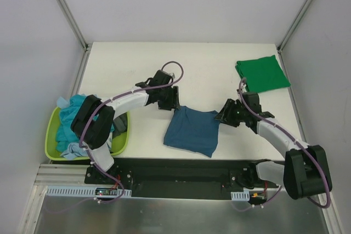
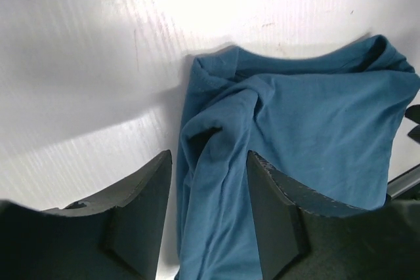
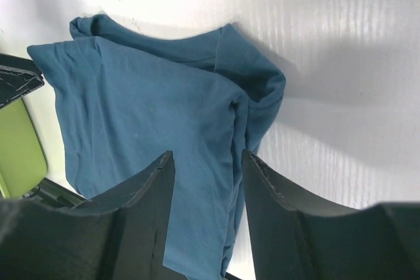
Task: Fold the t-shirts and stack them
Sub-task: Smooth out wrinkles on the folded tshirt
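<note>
One bright green cotton t-shirt [image 1: 262, 73] is lying folded beyond and right of the dark teal-blue cotton t-shirt [image 1: 192, 131] in the top view, with light turquoise tees [image 1: 71, 116] waiting in a lime-green plastic basket [image 1: 52, 135] to its left. In the left wrist view, the left gripper [image 2: 210, 162] is partly open, straddling the teal shirt's bunched edge. In the right wrist view, the right gripper [image 3: 208, 159] is likewise standing open over the opposite edge, so this fold seems unfinished, with stacking and the basket's tees remaining.
</note>
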Controlling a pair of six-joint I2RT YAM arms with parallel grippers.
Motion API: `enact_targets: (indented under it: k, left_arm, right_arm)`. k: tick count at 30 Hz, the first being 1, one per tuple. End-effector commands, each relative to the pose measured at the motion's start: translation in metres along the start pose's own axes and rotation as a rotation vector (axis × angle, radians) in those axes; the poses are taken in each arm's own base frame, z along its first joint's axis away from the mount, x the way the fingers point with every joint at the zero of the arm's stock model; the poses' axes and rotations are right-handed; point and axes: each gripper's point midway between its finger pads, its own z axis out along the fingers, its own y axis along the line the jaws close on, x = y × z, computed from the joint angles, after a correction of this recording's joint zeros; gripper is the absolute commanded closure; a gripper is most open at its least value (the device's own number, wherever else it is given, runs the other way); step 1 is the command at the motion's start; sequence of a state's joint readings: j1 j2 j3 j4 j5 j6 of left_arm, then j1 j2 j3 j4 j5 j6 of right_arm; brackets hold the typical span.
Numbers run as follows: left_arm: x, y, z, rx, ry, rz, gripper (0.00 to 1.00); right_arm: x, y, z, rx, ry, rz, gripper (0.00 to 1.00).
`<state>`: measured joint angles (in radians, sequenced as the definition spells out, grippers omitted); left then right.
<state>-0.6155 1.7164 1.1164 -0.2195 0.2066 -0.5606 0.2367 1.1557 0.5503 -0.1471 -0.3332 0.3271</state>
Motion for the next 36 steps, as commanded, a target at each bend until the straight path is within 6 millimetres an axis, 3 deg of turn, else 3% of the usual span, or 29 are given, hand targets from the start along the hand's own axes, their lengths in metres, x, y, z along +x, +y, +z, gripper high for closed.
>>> enact_targets:
  k: [1, 3, 5, 11, 12, 14, 16, 19, 24, 29, 36]
  left_arm:
    - [-0.015, -0.015, 0.004, 0.047, 0.000, 0.037, 0.53]
    - [-0.015, -0.013, 0.009, 0.042, 0.009, 0.035, 0.57]
    - [-0.017, -0.014, 0.012, 0.049, 0.016, 0.031, 0.67]
    - [-0.019, -0.011, 0.017, 0.053, 0.028, 0.022, 0.89]
    - [-0.019, -0.011, 0.018, 0.058, 0.032, 0.025, 0.99]
    - [-0.018, -0.011, 0.018, 0.067, 0.042, 0.023, 1.00]
    - [-0.018, -0.009, 0.015, 0.062, 0.035, 0.024, 1.00]
    - [-0.022, 0.002, 0.006, 0.008, -0.018, 0.029, 1.00]
    - [-0.029, 0.019, -0.001, -0.033, -0.055, 0.009, 1.00]
    - [-0.037, 0.010, 0.002, 0.020, -0.064, 0.045, 1.00]
    - [-0.047, -0.001, 0.024, 0.081, -0.030, 0.107, 1.00]
  right_arm:
    - [-0.021, 0.023, 0.008, -0.093, -0.019, -0.042, 0.54]
    - [-0.023, 0.023, 0.013, -0.092, -0.009, -0.039, 0.55]
    - [-0.025, 0.020, 0.017, -0.076, -0.007, -0.039, 0.56]
    - [-0.028, 0.011, 0.028, -0.033, -0.003, -0.022, 0.67]
    - [-0.029, 0.010, 0.029, -0.029, -0.003, -0.022, 0.71]
    - [-0.029, 0.010, 0.029, -0.029, -0.007, -0.027, 0.89]
    - [-0.030, 0.010, 0.026, -0.028, -0.018, -0.032, 0.99]
    - [-0.032, 0.012, 0.014, -0.028, -0.058, -0.059, 1.00]
    - [-0.026, -0.010, -0.005, 0.050, -0.114, -0.042, 1.00]
    - [-0.028, -0.024, -0.011, 0.055, -0.127, -0.010, 1.00]
    - [-0.039, -0.054, -0.004, 0.176, -0.153, 0.041, 1.00]
